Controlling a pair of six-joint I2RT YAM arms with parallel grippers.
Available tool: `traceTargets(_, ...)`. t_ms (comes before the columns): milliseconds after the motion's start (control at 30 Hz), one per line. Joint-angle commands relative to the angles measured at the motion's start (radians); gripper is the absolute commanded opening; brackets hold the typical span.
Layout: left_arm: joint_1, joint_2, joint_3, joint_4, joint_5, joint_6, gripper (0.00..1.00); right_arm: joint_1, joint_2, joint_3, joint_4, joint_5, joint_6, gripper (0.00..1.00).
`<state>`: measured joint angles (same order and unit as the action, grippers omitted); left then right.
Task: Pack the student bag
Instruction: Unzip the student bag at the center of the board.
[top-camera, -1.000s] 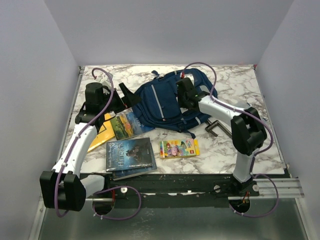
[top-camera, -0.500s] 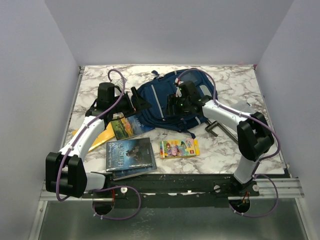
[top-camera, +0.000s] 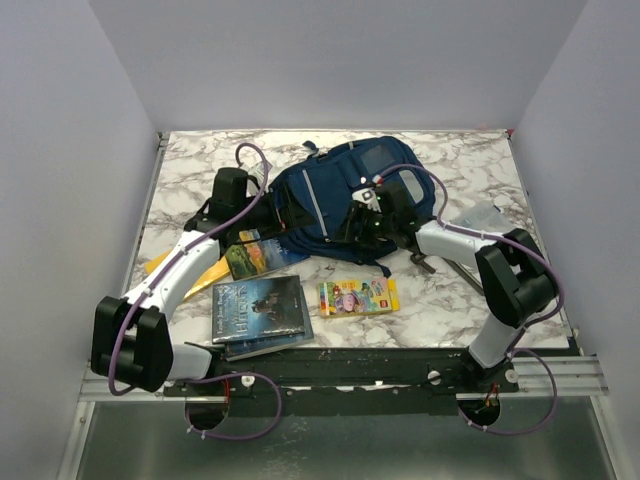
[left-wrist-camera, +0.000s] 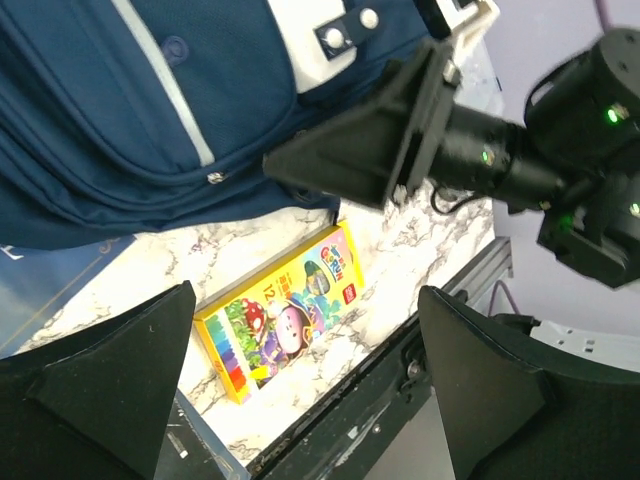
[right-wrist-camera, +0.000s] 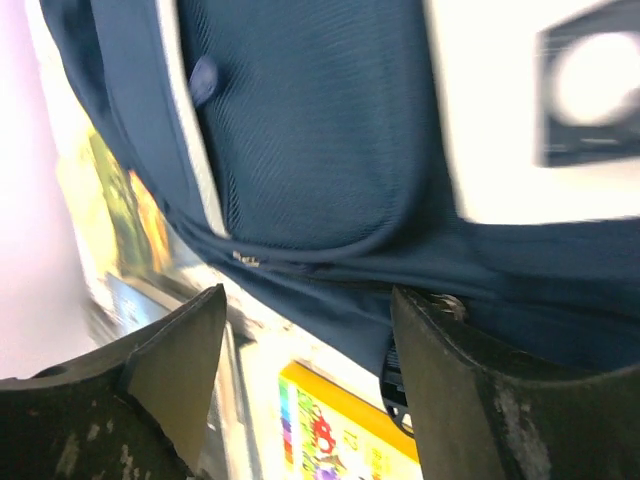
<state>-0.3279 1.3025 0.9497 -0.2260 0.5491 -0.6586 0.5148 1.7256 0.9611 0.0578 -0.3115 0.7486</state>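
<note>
Fig.: My L gripper (left-wrist-camera: 308, 290), wide open & empty, at left edge of student bag (top-camera: 320, 200); R gripper (right-wrist-camera: 308, 295) open, empty, over bag's near edge; crayon box (top-camera: 358, 296) near bag.

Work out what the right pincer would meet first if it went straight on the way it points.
Most likely the navy blue fabric backpack: its cloth fills the wrist view between the fingers of the right pincer. Depth is unclear.
</note>
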Motion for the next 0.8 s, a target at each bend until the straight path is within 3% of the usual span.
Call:
traceTargets(0, -0.102, -0.134, -0.061, 0.031, -0.253, 0.02, 0.92, -0.038, -0.014, -0.033, 0.174, 0.02, 0.308, 0.68)
traceTargets(67, -0.135, -0.17, -0.095, 0.049, -0.311, 0.015, 0.89, -0.051, -0.003, -0.024, 0.134, 0.062, 0.381, 0.59)
traceTargets(100, -0.155, -0.184, -0.104, 0.053, -0.339, 0.027, 0.89, -0.052, 0.006, -0.019, 0.136, 0.067, 0.402, 0.48)
traceTargets(133, -0.173, -0.189, -0.108, 0.051, -0.362, 0.046, 0.89, -0.054, 0.021, -0.009, 0.122, 0.07, 0.424, 0.46)
traceTargets(467, -0.287, -0.234, -0.134, 0.008, -0.508, 0.122, 0.81, -0.067, 0.071, 0.003, 0.107, 0.107, 0.538, 0.42)
traceTargets(767, -0.338, -0.198, -0.132, 0.017, -0.54, 0.123, 0.79, -0.072, 0.126, 0.004, 0.118, 0.181, 0.643, 0.43)
